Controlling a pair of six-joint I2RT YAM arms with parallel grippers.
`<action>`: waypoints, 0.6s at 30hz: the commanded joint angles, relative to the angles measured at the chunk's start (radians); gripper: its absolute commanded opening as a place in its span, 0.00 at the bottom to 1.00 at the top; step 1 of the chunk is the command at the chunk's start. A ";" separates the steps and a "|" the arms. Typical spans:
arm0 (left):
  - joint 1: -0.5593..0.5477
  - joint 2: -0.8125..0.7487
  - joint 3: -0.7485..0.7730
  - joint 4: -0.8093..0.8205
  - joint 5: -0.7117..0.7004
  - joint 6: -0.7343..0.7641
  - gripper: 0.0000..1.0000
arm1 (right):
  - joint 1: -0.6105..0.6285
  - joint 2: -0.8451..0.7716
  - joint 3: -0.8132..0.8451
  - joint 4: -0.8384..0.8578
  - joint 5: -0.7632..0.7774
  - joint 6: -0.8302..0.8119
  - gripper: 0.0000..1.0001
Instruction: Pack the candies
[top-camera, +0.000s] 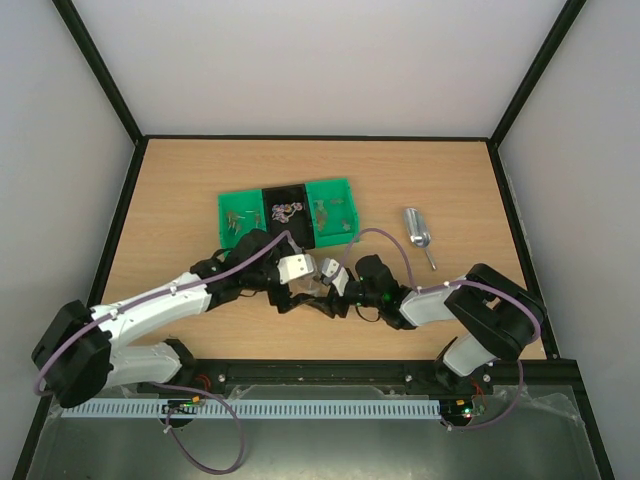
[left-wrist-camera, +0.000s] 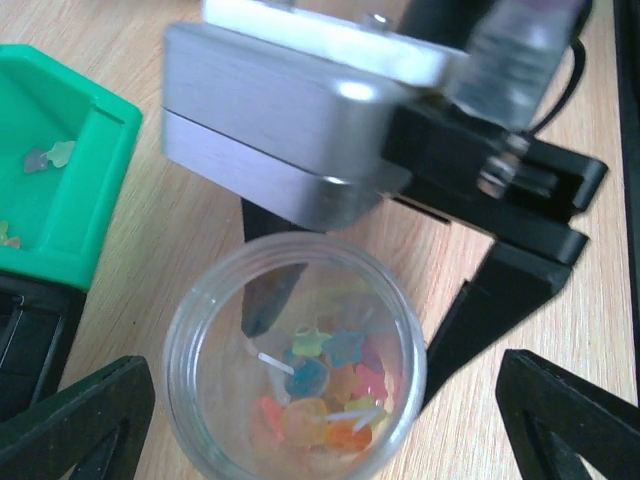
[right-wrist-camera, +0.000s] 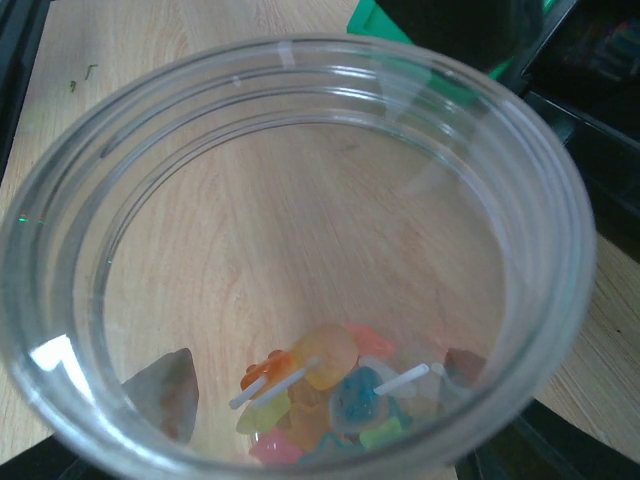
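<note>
- Black fingers (left-wrist-camera: 85, 420) of the left gripper (left-wrist-camera: 320, 415) are spread wide to either side of the clear jar (left-wrist-camera: 185, 380). They hold nothing. One finger lies just beside the jar's wall, the other clearly apart from it.
- Right gripper (left-wrist-camera: 365, 315): its two dark fingers (left-wrist-camera: 470, 330) bear on the jar's wall from opposite sides. They are closed on it at a middling width, with the silver body above the rim in the left wrist view.
- Jar: upright, mouth upward. It sits between the two grippers, over the strip of tabletop (top-camera: 200, 180) between the green tray (top-camera: 340, 195) and the near edge, about midway along that edge.
- Candies (right-wrist-camera: 325, 395): a small heap of orange, yellow, blue, green and pink pieces covers only part of the jar's bottom. Three thin white sticks (right-wrist-camera: 400, 380) lie among them.
- Further candies lie loose in the tray, a few in each green end compartment and a cluster in the black middle compartment (top-camera: 283, 195).
- Tray: near the middle of the tabletop, long side parallel to the far edge.
- Metal scoop (top-camera: 416, 228): lies on the bare wood between the tray and the right edge, apart from both. Its handle points toward the near edge.
</note>
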 joint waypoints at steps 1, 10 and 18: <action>-0.006 0.036 0.007 0.080 -0.011 -0.094 0.92 | 0.012 0.006 -0.005 0.009 0.040 0.015 0.60; 0.019 0.053 0.016 0.058 0.058 -0.064 0.68 | 0.013 -0.005 -0.010 -0.003 0.014 0.000 0.57; 0.082 0.093 0.092 -0.231 0.307 0.379 0.63 | 0.012 -0.021 -0.022 -0.038 -0.068 -0.077 0.54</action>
